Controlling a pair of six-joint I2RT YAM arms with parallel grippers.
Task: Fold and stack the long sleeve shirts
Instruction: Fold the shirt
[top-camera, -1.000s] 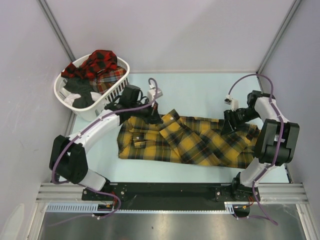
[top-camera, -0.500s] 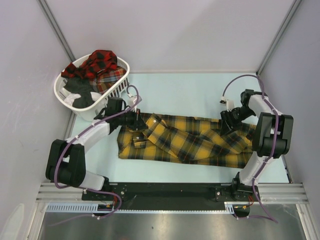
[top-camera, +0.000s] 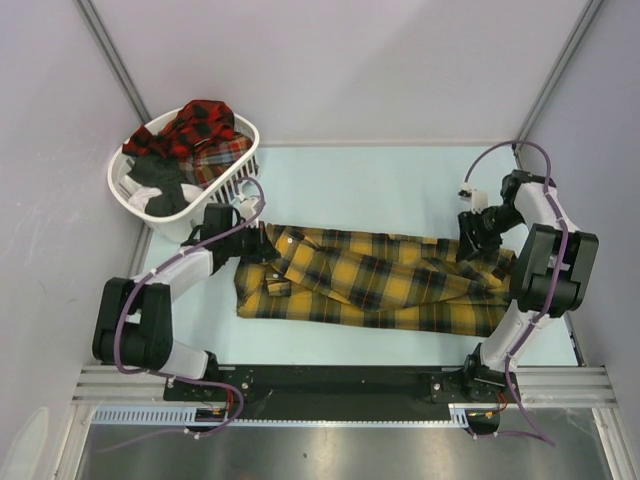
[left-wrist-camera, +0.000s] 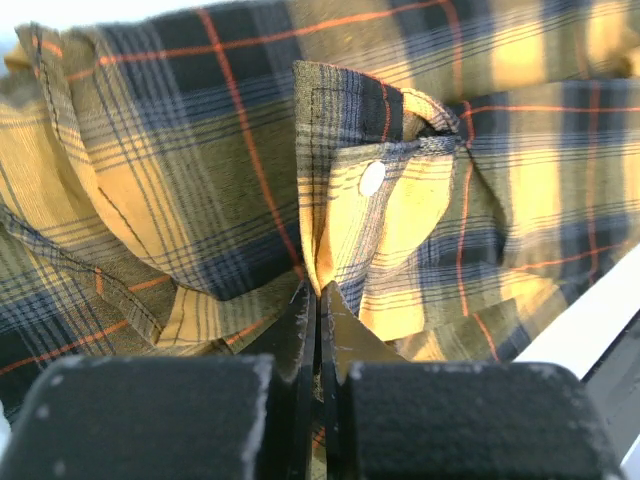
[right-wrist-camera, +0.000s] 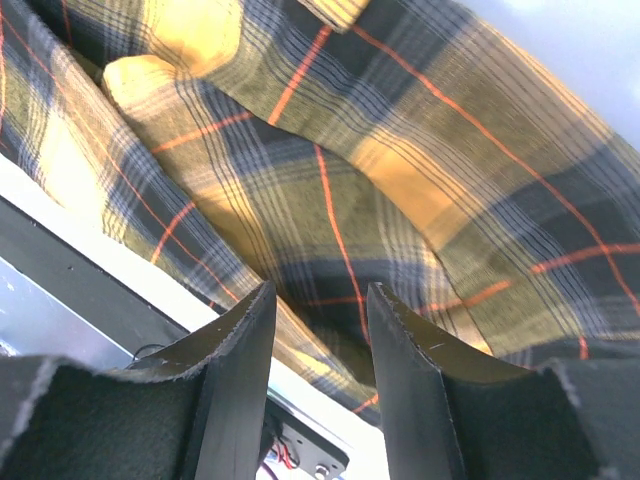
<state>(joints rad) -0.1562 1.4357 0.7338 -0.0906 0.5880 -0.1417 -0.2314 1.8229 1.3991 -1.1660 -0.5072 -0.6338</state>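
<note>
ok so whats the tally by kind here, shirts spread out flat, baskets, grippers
yellow plaid shirt, spread out: 1
white basket: 1 (clothes piled inside, too tangled to count)
grippers: 2 (left gripper, right gripper)
total: 4

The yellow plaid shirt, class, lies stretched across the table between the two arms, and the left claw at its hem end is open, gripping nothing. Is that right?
Not quite. The left claw is not open: its jaws are pinched shut on a sleeve cuff of the yellow plaid shirt at the hem end, as the left wrist view shows. The rest stands.
</note>
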